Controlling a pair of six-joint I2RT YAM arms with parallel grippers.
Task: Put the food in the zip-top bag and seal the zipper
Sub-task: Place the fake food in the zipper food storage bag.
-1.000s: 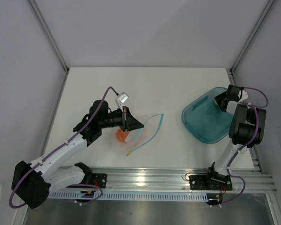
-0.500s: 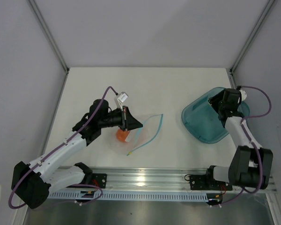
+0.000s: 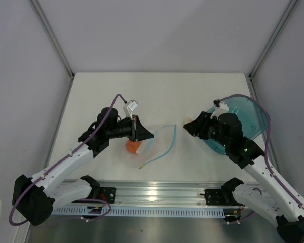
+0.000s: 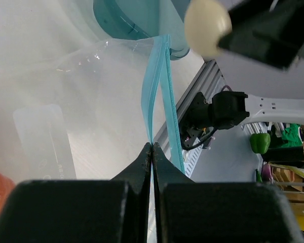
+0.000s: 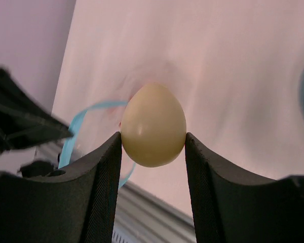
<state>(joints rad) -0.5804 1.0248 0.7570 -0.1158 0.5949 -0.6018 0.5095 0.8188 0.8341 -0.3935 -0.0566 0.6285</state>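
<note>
Food: the cream egg-shaped piece (image 5: 153,124) is clamped between the fingers of the right gripper (image 5: 153,137) and held off the table, just beside the bag mouth. The orange-red lump (image 3: 133,146) is seen under the clear film of the zip-top bag (image 3: 154,148). It is probably already inside, but that can't be confirmed from the top view.

Closure: the zipper (image 4: 159,76) is unsealed, with the two teal lips parted. One lip is pinched by the left gripper (image 4: 152,148), jaws closed tight on it, and the mouth is held up toward the right arm.

Change over the last second: the right arm has been swung off the teal plate (image 3: 253,114) and across to the bag. The left arm hasn't been moved.

Meaning: the pick is done and the transfer is nearly done. The cream piece is yet to be passed through the gap and released, then the strip pressed shut end to end. The gap looks wide, so no snag on the lip is to be expected.
</note>
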